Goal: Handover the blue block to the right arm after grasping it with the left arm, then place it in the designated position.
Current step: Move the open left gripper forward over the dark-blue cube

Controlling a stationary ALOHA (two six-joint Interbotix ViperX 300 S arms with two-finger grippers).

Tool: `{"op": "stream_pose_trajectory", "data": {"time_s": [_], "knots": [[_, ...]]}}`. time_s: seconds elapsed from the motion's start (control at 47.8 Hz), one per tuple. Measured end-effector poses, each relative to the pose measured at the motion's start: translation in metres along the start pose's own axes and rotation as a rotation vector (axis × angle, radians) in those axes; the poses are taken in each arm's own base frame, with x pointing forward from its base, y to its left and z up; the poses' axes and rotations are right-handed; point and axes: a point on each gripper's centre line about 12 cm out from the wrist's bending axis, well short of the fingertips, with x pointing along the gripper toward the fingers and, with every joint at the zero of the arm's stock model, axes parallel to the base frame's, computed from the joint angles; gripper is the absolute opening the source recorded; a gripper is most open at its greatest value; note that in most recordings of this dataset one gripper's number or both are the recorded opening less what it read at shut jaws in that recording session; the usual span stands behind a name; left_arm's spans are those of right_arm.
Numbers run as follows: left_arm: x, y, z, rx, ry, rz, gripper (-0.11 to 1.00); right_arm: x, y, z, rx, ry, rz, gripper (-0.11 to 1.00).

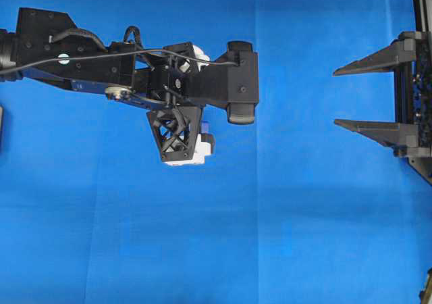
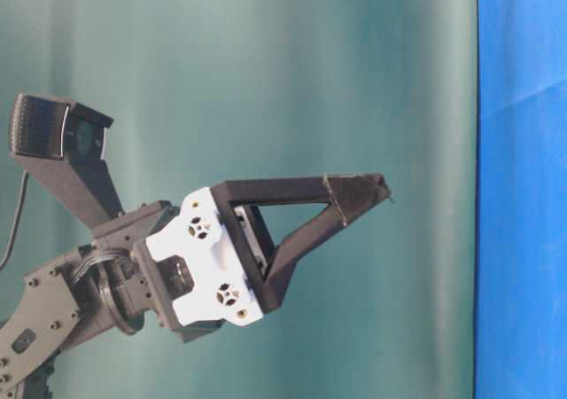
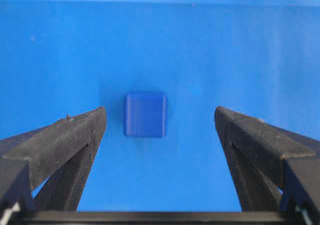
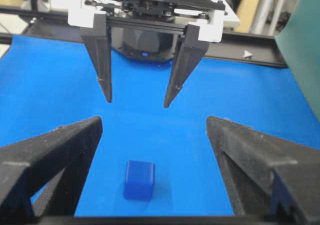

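The block (image 3: pixel 145 114) is lying on the blue cloth (image 3: pixel 225 50), in the middle of the left wrist view, between the two tips of the left gripper (image 3: pixel 160 117) and a little beyond them, touching neither. These jaws are standing wide open and holding nothing. In the overhead view the right gripper (image 1: pixel 335 96) is waiting at the right edge, well apart from the left one, its jaws also spread wide and empty.
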Motion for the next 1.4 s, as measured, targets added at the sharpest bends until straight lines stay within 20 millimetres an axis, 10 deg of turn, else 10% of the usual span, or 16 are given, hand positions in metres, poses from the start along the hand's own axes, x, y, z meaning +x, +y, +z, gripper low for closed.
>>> {"op": "stream_pose_trajectory", "data": {"time_s": [1.402], "knots": [[0.026, 0.001, -0.025, -0.007, -0.014, -0.002, 0.93, 0.004, 0.000, -0.006, 0.000, 0.026, -0.001, 0.98]]}}
